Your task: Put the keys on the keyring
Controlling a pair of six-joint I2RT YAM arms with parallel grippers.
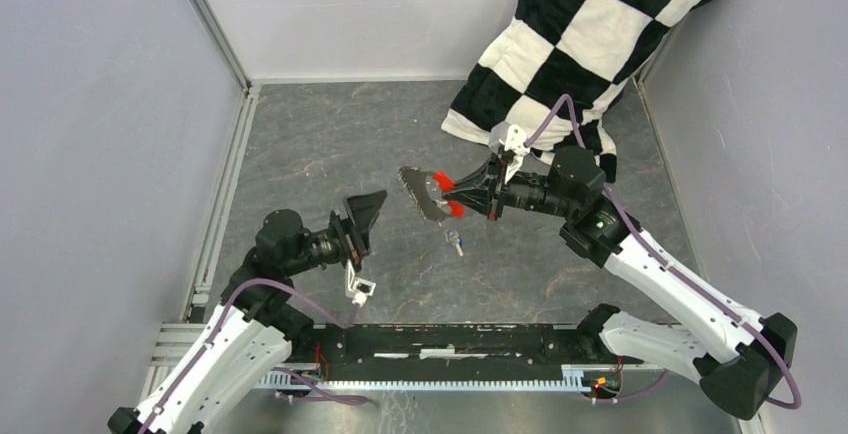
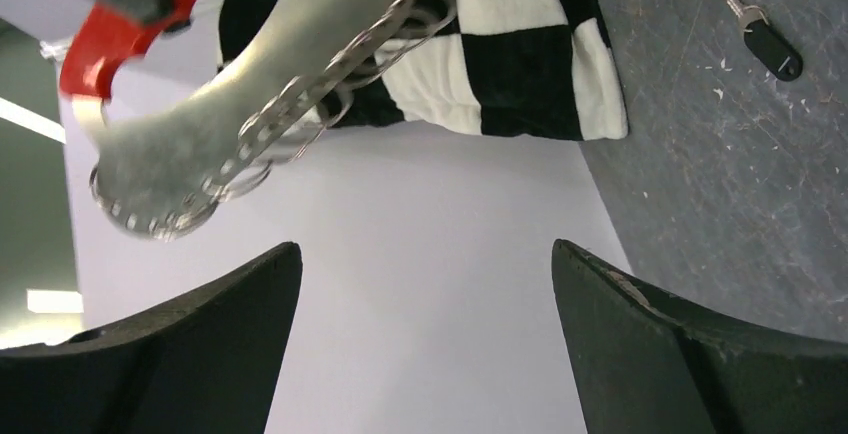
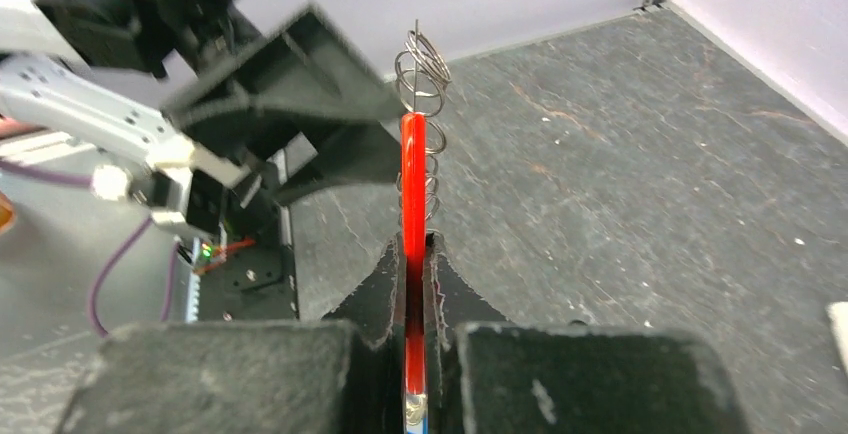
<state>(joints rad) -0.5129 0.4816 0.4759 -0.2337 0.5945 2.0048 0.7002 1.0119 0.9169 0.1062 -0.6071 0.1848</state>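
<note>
While the right gripper (image 3: 412, 254) pinches the keyring (image 3: 424, 66) by its red tag (image 3: 411, 179), loops jutting past the tips, the left gripper (image 2: 425, 254) gapes wide, empty. One key (image 2: 768, 42) lies outside the left jaws: light, stiff, slippery; probably best gripped by its head.

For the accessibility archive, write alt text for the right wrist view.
The right pincer is shut on the keyring, gripping its red tag edge-on and upright, with thin wire loops stacked beside and above the tag. Beyond it at upper left, the left pincer stands open, facing the keyring above the grey table.
</note>
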